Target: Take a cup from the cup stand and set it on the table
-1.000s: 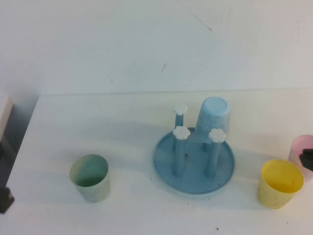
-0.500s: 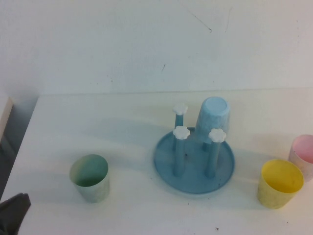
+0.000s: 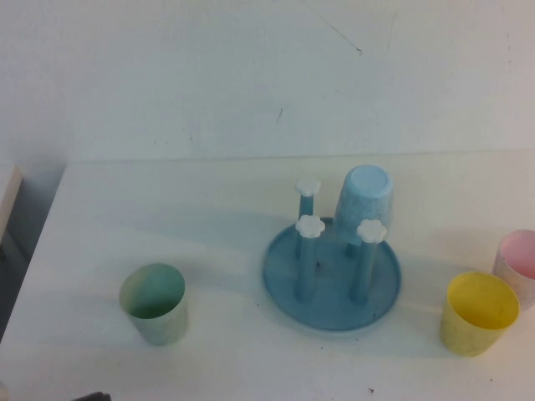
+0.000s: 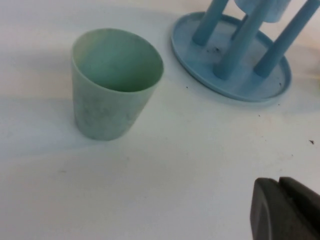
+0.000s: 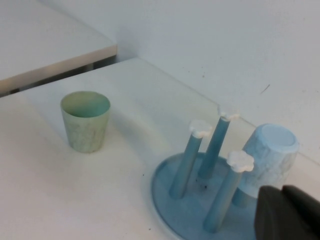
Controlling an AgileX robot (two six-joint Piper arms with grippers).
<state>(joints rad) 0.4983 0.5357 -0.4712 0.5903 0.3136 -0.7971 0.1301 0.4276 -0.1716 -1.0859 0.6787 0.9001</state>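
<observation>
The yellow cup [image 3: 479, 312] stands upright on the white table [image 3: 209, 225], to the right of the blue cup stand [image 3: 332, 288], with no gripper on it. Three of the stand's pegs are bare. The back right peg carries an upturned light blue cup [image 3: 365, 200]. My left gripper [image 4: 278, 184] is shut and empty, low over the table in front of the pale green cup [image 4: 112, 82]. My right gripper [image 5: 281, 191] is shut and empty, high over the table, out in front of the stand [image 5: 200, 210]. Neither gripper shows clearly in the high view.
A pale green cup [image 3: 153, 302] stands upright at the front left of the table. A pink cup [image 3: 518, 263] stands at the right edge, just behind the yellow cup. A lower side surface [image 5: 45, 50] lies beyond the table's left edge.
The dark right gripper seen by the pink cup one second ago has left the high view. The left gripper's dark shape slid from the left edge down to the bottom edge. The cups have not moved.
</observation>
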